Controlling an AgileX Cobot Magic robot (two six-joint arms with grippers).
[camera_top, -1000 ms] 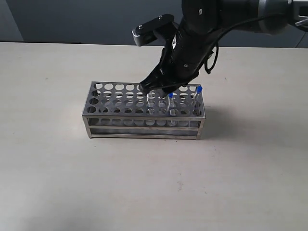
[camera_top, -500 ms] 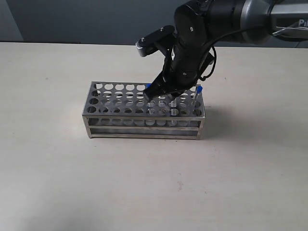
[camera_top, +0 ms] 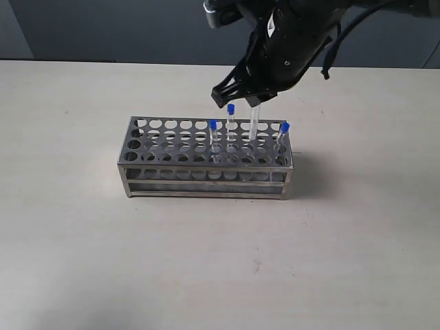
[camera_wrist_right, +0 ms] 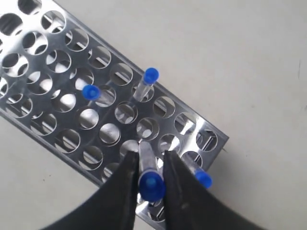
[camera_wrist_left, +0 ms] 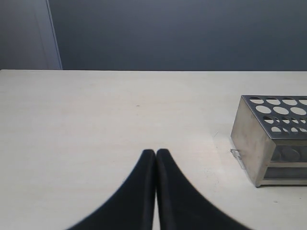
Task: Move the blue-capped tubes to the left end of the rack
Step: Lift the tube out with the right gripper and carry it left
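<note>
The steel rack (camera_top: 206, 172) stands mid-table. My right gripper (camera_top: 247, 98) hovers above its right half, shut on a blue-capped tube whose clear body (camera_top: 254, 122) hangs down, its lower end still in its hole. From the right wrist, the fingers (camera_wrist_right: 151, 155) pinch that tube just below its blue cap (camera_wrist_right: 151, 186). Three more blue-capped tubes stand in holes of the rack's right half (camera_top: 213, 126), (camera_top: 231, 110), (camera_top: 284, 128). My left gripper (camera_wrist_left: 156, 153) is shut and empty above bare table, with the rack's end (camera_wrist_left: 266, 139) off to one side.
The rack's left-half holes (camera_top: 155, 137) hold nothing. Pale table (camera_top: 220, 261) stretches all round the rack, with a dark wall behind its far edge.
My right gripper has closed on one tube among the caps and risen, drawing the tube partway out of its hole. The other three tubes stay put.
</note>
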